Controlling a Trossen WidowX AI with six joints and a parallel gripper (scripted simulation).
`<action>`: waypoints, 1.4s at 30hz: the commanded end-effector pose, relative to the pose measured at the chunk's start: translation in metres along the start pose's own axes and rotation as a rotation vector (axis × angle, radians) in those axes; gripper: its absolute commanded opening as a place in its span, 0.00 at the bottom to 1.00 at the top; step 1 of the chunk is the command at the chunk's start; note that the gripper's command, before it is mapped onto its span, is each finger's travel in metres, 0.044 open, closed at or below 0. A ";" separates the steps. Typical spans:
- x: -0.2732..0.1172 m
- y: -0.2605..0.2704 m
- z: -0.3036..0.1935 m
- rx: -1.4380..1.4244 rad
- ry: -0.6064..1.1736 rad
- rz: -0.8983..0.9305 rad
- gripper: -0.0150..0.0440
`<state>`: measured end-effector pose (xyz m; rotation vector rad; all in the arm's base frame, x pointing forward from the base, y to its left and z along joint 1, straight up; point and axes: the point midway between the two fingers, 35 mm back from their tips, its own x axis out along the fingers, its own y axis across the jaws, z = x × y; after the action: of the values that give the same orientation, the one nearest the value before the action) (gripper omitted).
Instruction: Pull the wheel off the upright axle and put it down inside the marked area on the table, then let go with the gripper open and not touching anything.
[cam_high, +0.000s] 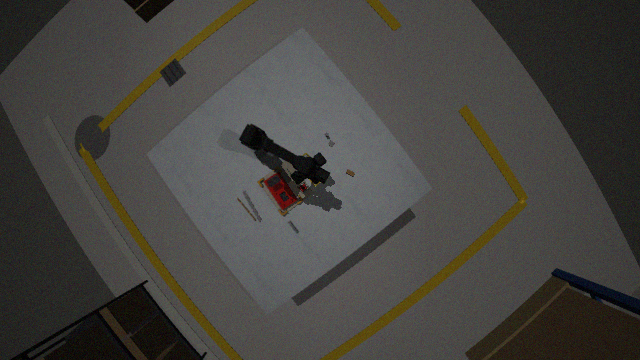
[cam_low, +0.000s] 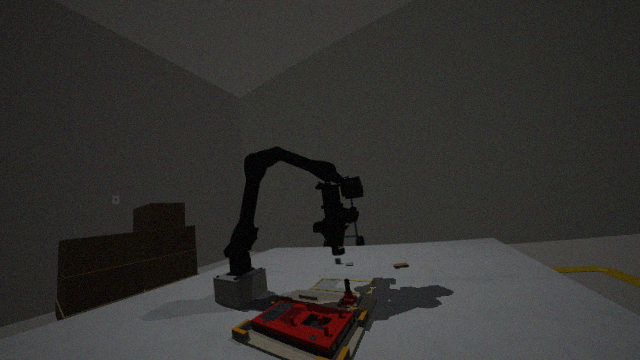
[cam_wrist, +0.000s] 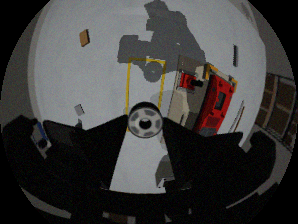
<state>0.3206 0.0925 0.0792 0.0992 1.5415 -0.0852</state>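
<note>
The gripper (cam_high: 311, 176) (cam_low: 338, 250) (cam_wrist: 145, 119) points downward above the table (cam_high: 250, 260) (cam_low: 450, 280) (cam_wrist: 60, 65), its jaws partly open and closed against the wheel (cam_wrist: 145, 132). The wheel is located between the two fingertips; the wrist view shows its round face and dark centre hole. It is off the axle (cam_low: 347, 286) (cam_wrist: 198, 83), which stands upright on a red mount, and is held clear of the table. In the wrist view, the wheel overlaps the near end of the marked area (cam_low: 341, 279) (cam_wrist: 128, 90), a yellow rectangular outline; its exact position over the outline cannot be determined. The red panel (cam_high: 281, 191) (cam_low: 305, 322) (cam_wrist: 216, 105) lies beside the axle, on a light board with orange corner pieces. The arm (cam_high: 277, 150) (cam_low: 252, 195) rises from a grey base (cam_low: 222, 292), bends at the elbow and extends above the axle side of the layout. An orange block (cam_high: 350, 173) (cam_low: 400, 265) (cam_wrist: 84, 37) lies on the table, apart from the outline. A thin brown rod (cam_high: 246, 209) lies near the panel, on the side away from the gripper.
</note>
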 end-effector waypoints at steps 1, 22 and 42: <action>0.003 0.002 -0.003 0.007 -0.002 0.002 0.25; 0.099 0.002 -0.003 0.007 -0.001 0.002 0.25; 0.099 0.002 -0.002 0.004 -0.009 0.004 0.52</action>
<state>0.3211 0.0959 -0.0204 0.1049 1.5326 -0.0855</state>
